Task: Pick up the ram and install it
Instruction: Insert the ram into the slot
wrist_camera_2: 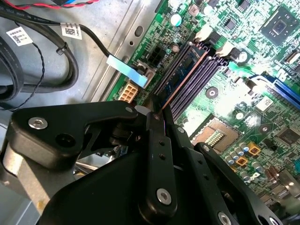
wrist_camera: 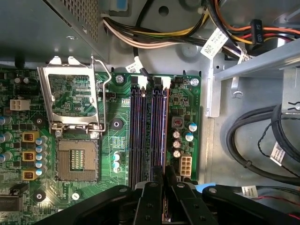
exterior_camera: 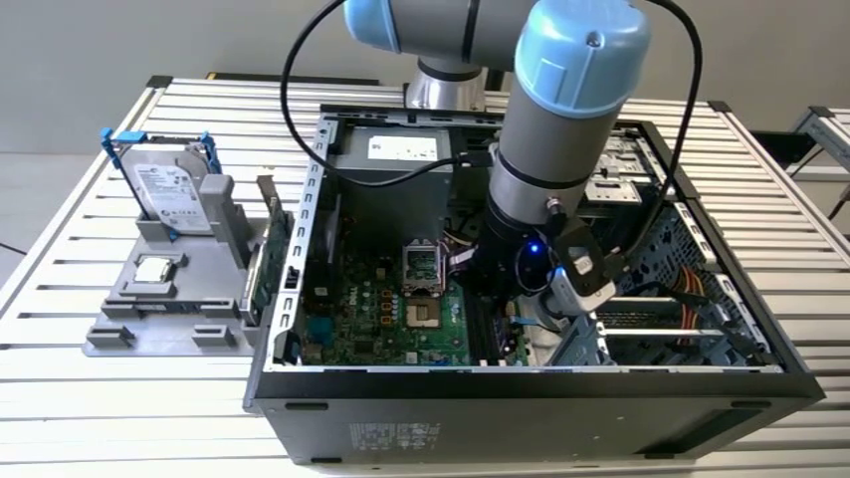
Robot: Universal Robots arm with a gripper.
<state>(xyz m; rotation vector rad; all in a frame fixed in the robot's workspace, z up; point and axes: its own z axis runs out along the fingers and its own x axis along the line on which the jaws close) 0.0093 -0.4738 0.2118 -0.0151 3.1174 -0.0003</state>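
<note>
Down inside the PC case (exterior_camera: 309,249), my gripper (wrist_camera: 164,176) is clamped on the ram (wrist_camera: 155,126), which stands edge-on in a motherboard (wrist_camera: 119,140) memory slot. Tight spot: cables (wrist_camera: 253,145) and case wall close by, all on a slatted metal table (exterior_camera: 80,249).

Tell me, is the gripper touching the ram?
Touching. In the second wrist view the gripper is clamped on the ram, which stands in a slot.

The pincer (wrist_camera_2: 157,112) holds the ram (wrist_camera_2: 180,79) in a motherboard (wrist_camera_2: 262,84) slot.

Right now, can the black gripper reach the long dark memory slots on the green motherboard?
Likely yes: the gripper, shut on the slim ram, sits right over the slots; cables lie aside.
</note>
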